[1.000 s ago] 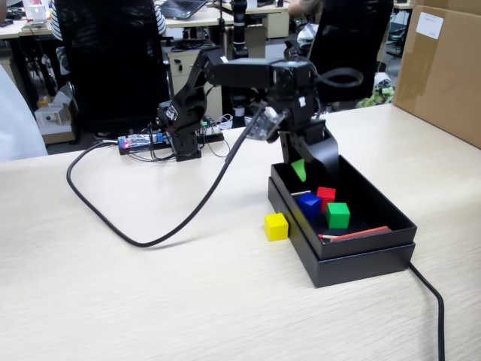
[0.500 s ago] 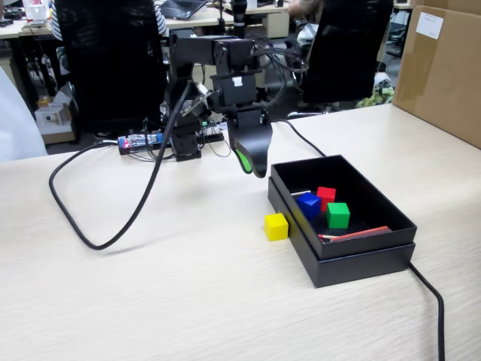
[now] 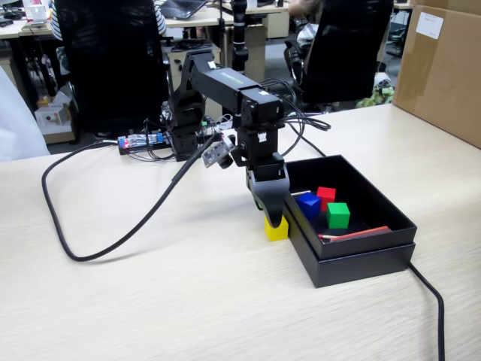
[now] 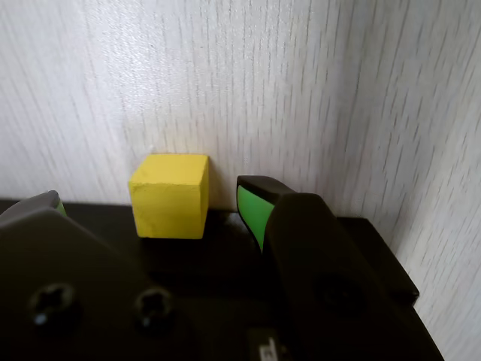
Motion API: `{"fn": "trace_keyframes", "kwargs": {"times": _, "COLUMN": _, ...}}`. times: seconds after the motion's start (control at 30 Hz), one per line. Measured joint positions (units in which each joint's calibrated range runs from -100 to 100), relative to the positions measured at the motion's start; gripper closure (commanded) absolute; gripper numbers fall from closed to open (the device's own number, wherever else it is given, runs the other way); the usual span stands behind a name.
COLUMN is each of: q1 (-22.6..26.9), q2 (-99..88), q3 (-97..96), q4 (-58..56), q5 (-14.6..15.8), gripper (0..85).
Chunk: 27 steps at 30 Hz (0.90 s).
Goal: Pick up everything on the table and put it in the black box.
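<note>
A yellow cube sits on the table, right against the left wall of the black box. Inside the box lie a blue cube, a red cube and a green cube. My gripper hangs straight down over the yellow cube. In the wrist view the yellow cube stands between the green-lined fingertips of the open gripper, with a gap on each side. The right fingertip is the nearer one.
A thin red stick lies in the box near its front rim. A thick black cable loops over the table on the left, and another runs off from the box's right. A brown cardboard box stands back right.
The arm swung left out of the black box, then came down and forward. The gripper now straddles the yellow cube. The cubes have not moved.
</note>
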Motion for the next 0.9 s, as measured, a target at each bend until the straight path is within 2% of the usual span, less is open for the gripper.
{"fn": "trace_keyframes", "kwargs": {"times": 0.13, "q1": 0.15, "q2": 4.79, "q3": 1.73, "q4": 0.0, "q5": 0.05, "gripper": 41.1}}
{"fn": "trace_keyframes", "kwargs": {"times": 0.2, "q1": 0.15, "q2": 6.73, "q3": 2.74, "q4": 0.0, "q5": 0.05, "gripper": 47.6}}
{"fn": "trace_keyframes", "kwargs": {"times": 0.3, "q1": 0.15, "q2": 8.67, "q3": 3.65, "q4": 0.0, "q5": 0.1, "gripper": 64.6}}
{"fn": "trace_keyframes", "kwargs": {"times": 0.4, "q1": 0.15, "q2": 8.93, "q3": 4.38, "q4": 0.0, "q5": 0.05, "gripper": 72.6}}
{"fn": "trace_keyframes", "kwargs": {"times": 0.67, "q1": -0.44, "q2": 6.21, "q3": 3.83, "q4": 0.31, "q5": -0.1, "gripper": 72.6}}
{"fn": "trace_keyframes", "kwargs": {"times": 0.77, "q1": -1.76, "q2": -9.19, "q3": -0.46, "q4": 0.08, "q5": -1.27, "gripper": 72.6}}
{"fn": "trace_keyframes", "kwargs": {"times": 0.9, "q1": -1.17, "q2": -23.17, "q3": -0.37, "q4": 0.0, "q5": -3.08, "gripper": 72.6}}
